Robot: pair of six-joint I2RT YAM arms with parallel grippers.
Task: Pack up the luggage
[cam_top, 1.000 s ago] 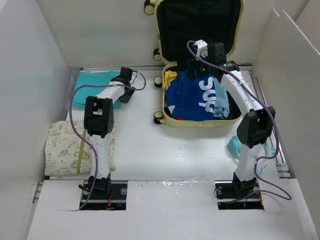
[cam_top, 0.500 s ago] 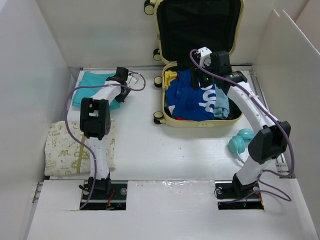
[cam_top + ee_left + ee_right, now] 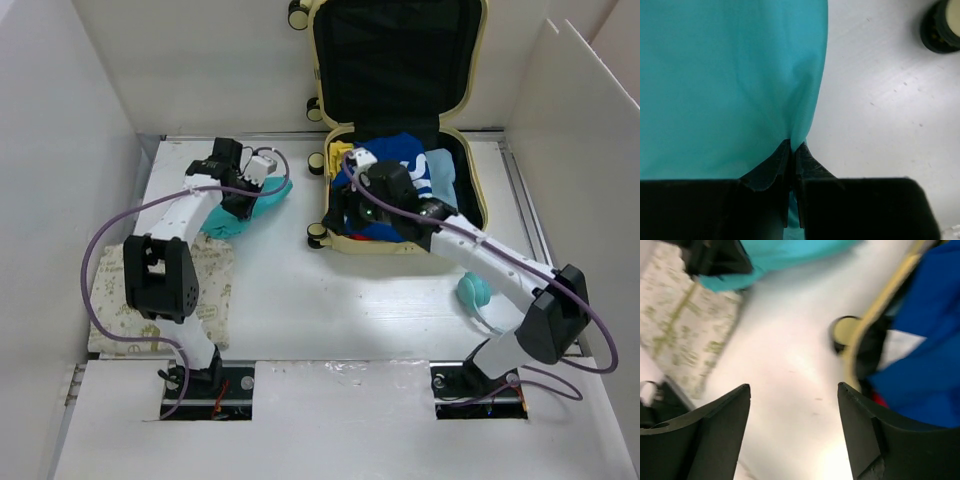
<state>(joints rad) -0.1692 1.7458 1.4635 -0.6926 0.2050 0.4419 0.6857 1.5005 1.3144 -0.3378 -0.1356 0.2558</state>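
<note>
Plainly, the right wrist view is blurring badly: only one wheel (image 3: 845, 332), a strip of pale rim and a blue garment (image 3: 935, 340) can be made out, and the rest of the luggage (image 3: 395, 60) is cut off there. In the top view the right arm is covering the near-left part of the case, and a teal rounded object (image 3: 475, 292) is half hiding behind it. The left wrist view is filling with a teal garment (image 3: 730, 75), so only the cloth's right edge can be seen there.

Half a second ago the right gripper (image 3: 792, 387) was up by the hinge; now it is hanging over the near-left corner, its fingers spread wide and gripping nothing. The left gripper (image 3: 792, 147) is pinching the teal garment's edge with fingers pressed together, and the cloth, earlier lying flat at the far left, is now bunching toward the table's middle beside a patterned cream cloth (image 3: 120, 300).

The luggage is sitting open at the far right-centre of the table, base half flat and lid rising at the far side. Its long axis is running left to right, with its wheels pointing left.
</note>
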